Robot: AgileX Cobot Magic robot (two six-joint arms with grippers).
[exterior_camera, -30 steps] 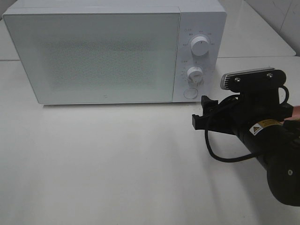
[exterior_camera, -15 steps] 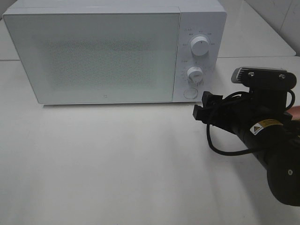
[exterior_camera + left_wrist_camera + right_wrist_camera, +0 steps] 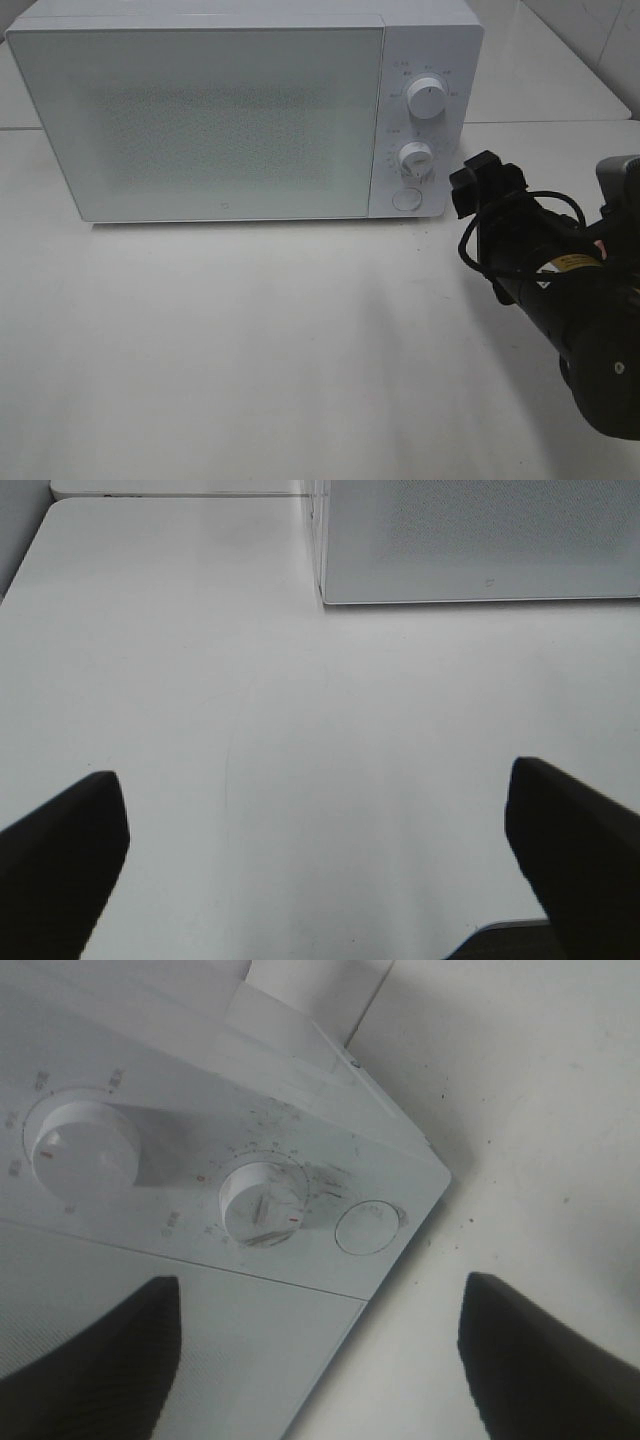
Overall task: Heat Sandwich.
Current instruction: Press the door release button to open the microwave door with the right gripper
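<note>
White tabletop (image 3: 250,350), soft even light; white tiled wall (image 3: 612,25) back right.

Smooth white plastic on the microwave (image 3: 245,110) casing, satin rather than shiny. Faintly glossy door (image 3: 150,150), finely dotted behind the pane. Knobs (image 3: 428,97) in matching white plastic, smudged and speckled up close. Smooth, matt white counter (image 3: 250,340), slightly scuffed. Matt black casing on the arm (image 3: 590,330); rubbery black cable (image 3: 464,252).

My right arm (image 3: 570,300) reaches forward on the right side, wrist rolled aslant, with the right gripper (image 3: 320,1360) spread wide and empty. My left gripper (image 3: 320,865) sits level, jaws equally wide, holding nothing.
</note>
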